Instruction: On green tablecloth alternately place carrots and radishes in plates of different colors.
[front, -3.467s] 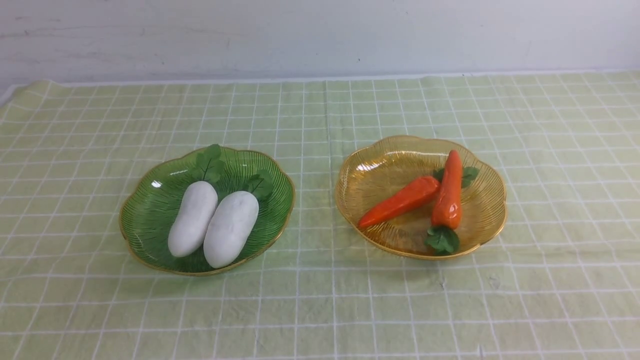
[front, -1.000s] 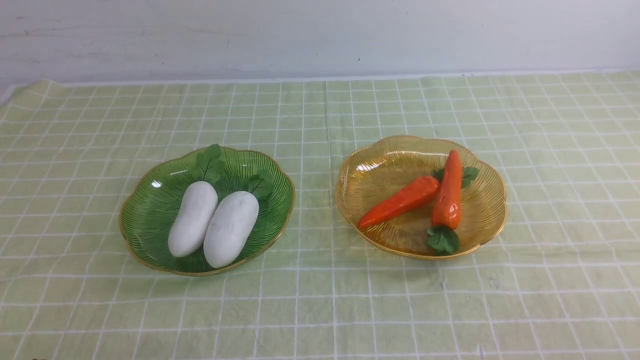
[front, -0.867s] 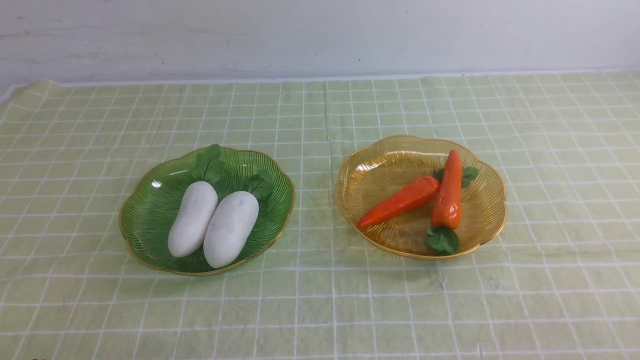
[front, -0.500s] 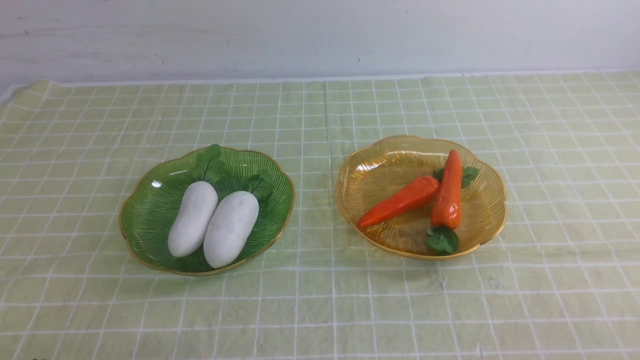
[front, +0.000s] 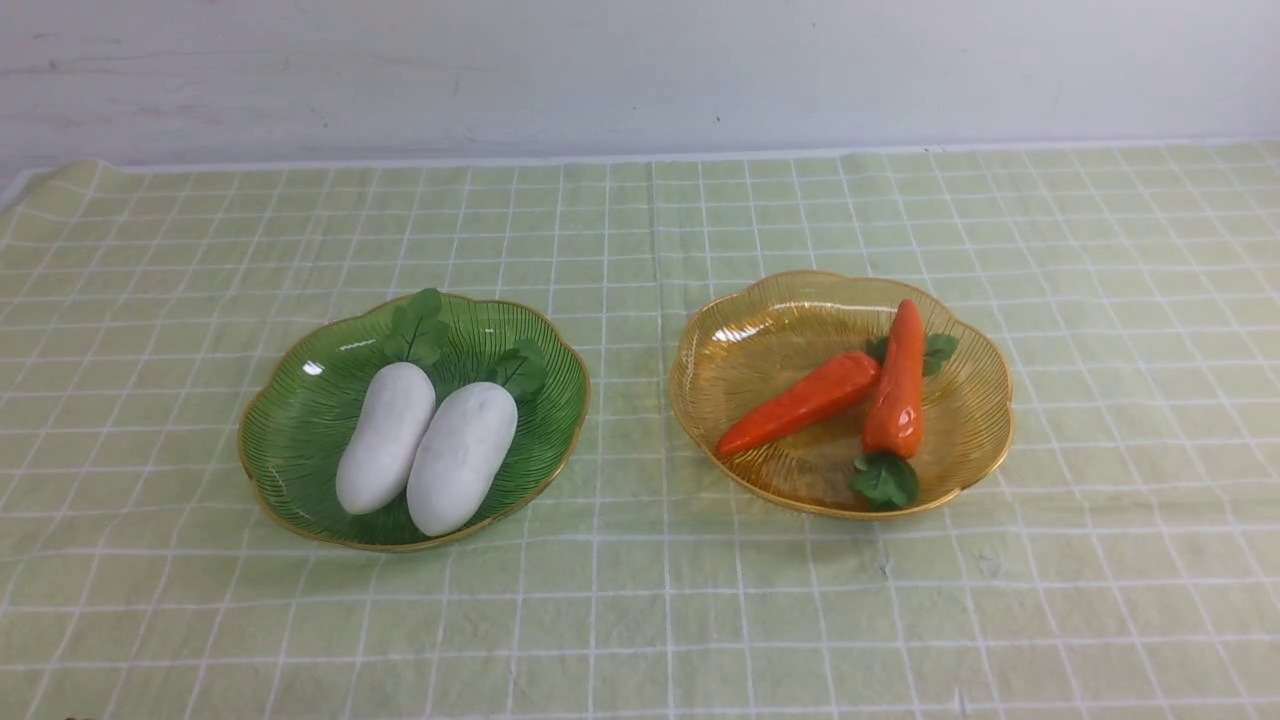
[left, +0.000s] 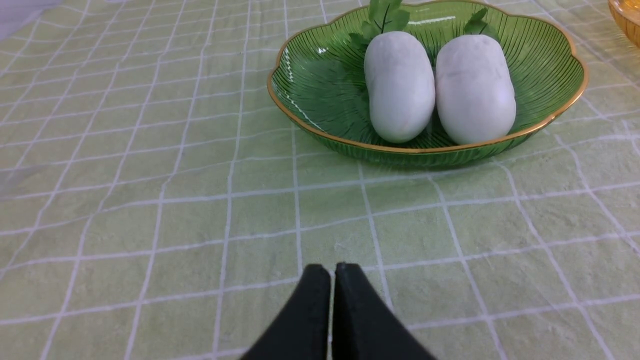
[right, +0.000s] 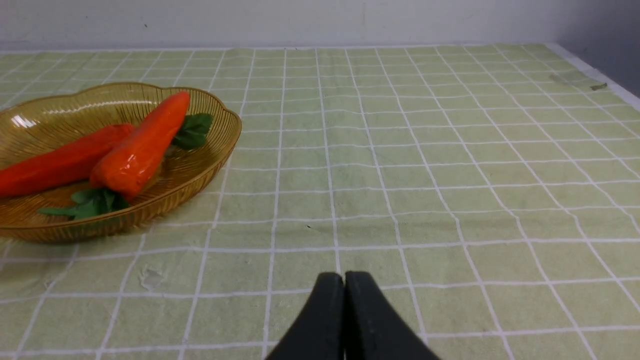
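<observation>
Hovering low over the green tablecloth (front: 640, 600), left claw (left: 332, 267) and right claw (right: 345, 276) both pinched together, empty. Ahead of left claw: green plate (left: 310, 95), two matte plump radishes (left: 435, 87) side by side, long axes pointing away. Right claw's amber plate (right: 200, 165) lies off toward the desk's middle, holding glossy tapered carrots (right: 135, 150). Looks sorted.

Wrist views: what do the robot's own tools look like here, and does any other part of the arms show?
Little shows. In each wrist view only the tip of the tool is in frame: the left tool and the right tool are each a pair of matte black, smooth, wedge-shaped fingers tapering to rounded tips. No cables, markings or arm links are visible, and the front view shows no part of either arm.
</observation>
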